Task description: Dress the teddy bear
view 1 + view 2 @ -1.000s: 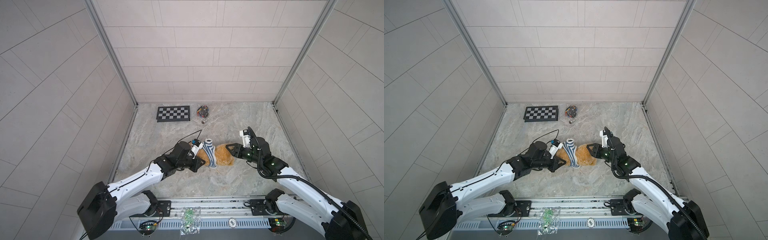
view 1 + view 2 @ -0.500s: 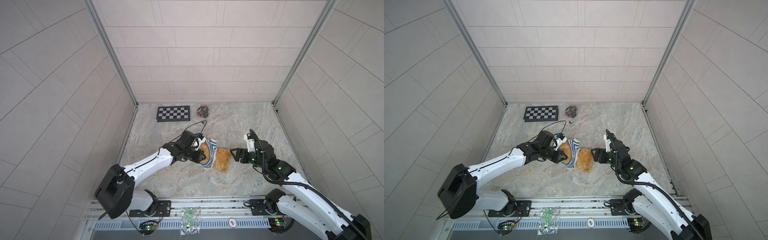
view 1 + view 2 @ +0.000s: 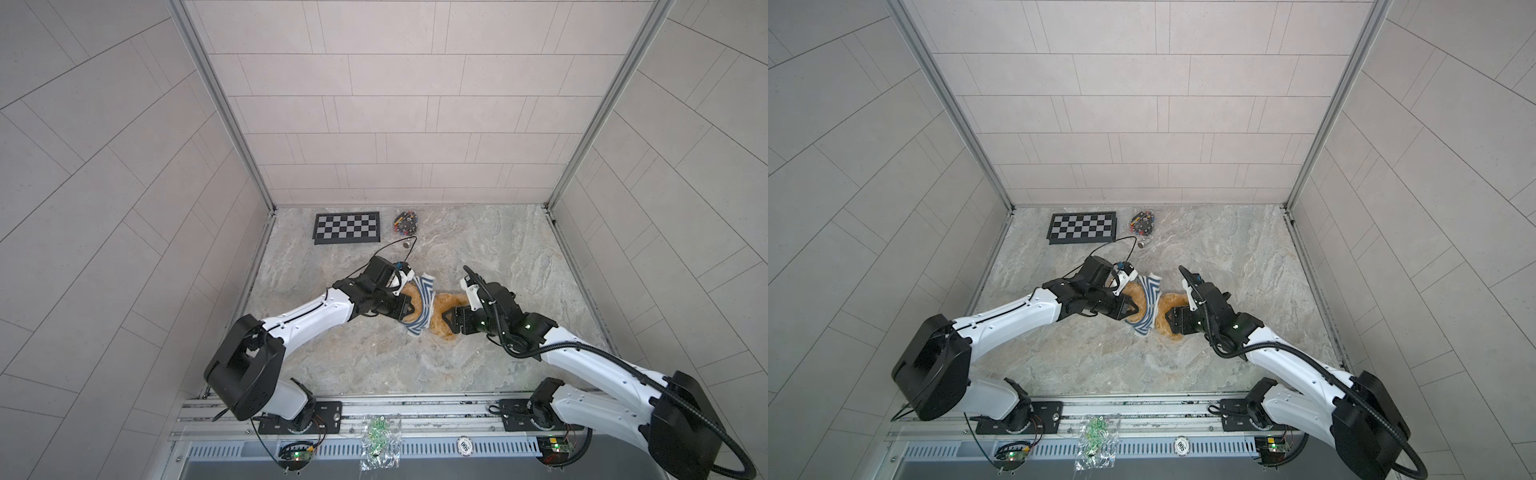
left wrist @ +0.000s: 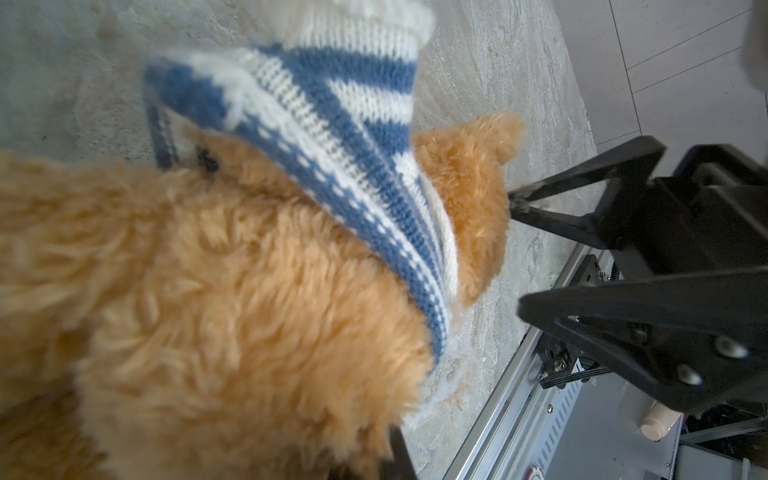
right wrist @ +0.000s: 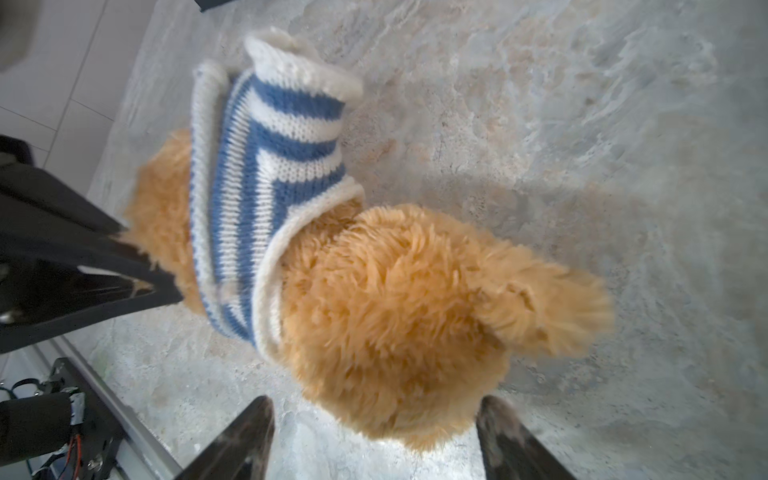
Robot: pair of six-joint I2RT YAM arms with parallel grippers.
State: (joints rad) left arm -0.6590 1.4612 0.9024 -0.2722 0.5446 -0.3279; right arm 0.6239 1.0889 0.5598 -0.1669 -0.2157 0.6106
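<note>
The teddy bear (image 3: 444, 308) (image 3: 1168, 312), golden-brown and fluffy, lies mid-table in both top views. A blue-and-white striped shirt (image 3: 424, 300) (image 3: 1149, 302) is bunched round its middle. My left gripper (image 3: 404, 311) (image 3: 1128, 309) is shut on the bear's left end; in the left wrist view the fur (image 4: 199, 299) and shirt (image 4: 332, 137) fill the picture. My right gripper (image 3: 452, 321) (image 3: 1173, 321) stands open at the bear's right end. In the right wrist view its fingers (image 5: 249, 436) flank the fur (image 5: 395, 311) without touching it, beside the shirt (image 5: 257, 187).
A checkerboard (image 3: 347, 227) lies at the back left, and beside it a small bag of colourful bits (image 3: 406, 220). A plastic packet (image 3: 380, 436) rests on the front rail. Tiled walls enclose the marble table (image 3: 519, 257) on three sides.
My right gripper has opened, let go of the bear and drawn nearer the front. The left arm has swung the bear round, so it now lies slanted.
</note>
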